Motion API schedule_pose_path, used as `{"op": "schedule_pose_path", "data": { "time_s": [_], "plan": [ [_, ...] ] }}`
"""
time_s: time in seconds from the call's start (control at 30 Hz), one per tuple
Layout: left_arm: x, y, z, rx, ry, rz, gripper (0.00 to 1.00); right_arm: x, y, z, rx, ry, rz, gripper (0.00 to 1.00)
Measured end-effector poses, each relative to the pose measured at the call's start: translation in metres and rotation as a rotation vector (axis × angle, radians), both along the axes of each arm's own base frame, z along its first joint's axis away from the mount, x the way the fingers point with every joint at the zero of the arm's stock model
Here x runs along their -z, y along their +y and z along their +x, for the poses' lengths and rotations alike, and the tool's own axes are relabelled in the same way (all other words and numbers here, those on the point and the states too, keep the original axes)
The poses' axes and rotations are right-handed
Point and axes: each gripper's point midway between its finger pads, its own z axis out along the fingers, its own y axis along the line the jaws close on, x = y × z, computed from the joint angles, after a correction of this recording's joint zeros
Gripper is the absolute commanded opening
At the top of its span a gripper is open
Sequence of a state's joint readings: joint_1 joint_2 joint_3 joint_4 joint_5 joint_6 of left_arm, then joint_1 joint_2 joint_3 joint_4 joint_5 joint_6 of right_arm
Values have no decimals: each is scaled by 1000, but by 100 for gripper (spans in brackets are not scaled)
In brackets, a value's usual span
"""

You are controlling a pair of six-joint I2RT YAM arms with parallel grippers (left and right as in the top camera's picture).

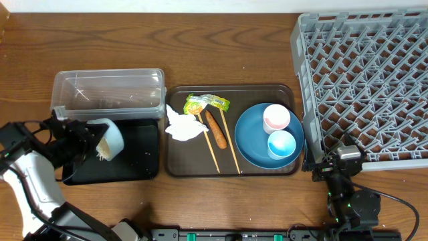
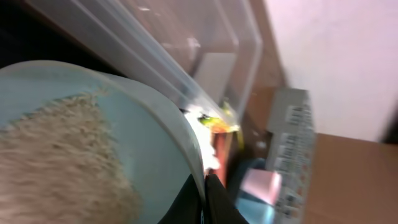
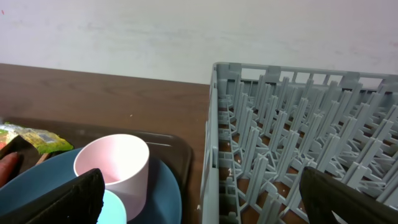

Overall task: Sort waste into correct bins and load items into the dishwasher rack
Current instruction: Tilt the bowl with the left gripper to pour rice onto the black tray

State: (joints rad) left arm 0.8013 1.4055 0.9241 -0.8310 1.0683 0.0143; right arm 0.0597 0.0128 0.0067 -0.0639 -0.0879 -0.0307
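Bowl: pale blue round bowl, lower left of the overhead frame, tipped on its side over the shallow black rectangular tray.
Handling: probably rigid, light and smooth-walled, so the rim is the surest hold.
Left gripper: fingers pinch the bowl's rim.
Bowl contents: loose white rice grains cling inside and may scatter when they fall.
Clear plastic rectangular tub: above the tray, contents unclear.
Right gripper: fingers spread wide and empty, beside the large grey lattice dishwasher rack.
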Motion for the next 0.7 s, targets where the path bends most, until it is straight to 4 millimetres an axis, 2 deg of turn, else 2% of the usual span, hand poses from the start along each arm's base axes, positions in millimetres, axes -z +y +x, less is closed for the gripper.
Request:
{"op": "schedule_pose_path", "data": {
  "time_s": [0.2,0.7],
  "plan": [
    [-13,3,-6,1,-101,-42,6,0,0,0,0,0,0,99],
    [-4,15,-19,-82,-309,-139,6,0,0,0,0,0,0,99]
  ]
}}
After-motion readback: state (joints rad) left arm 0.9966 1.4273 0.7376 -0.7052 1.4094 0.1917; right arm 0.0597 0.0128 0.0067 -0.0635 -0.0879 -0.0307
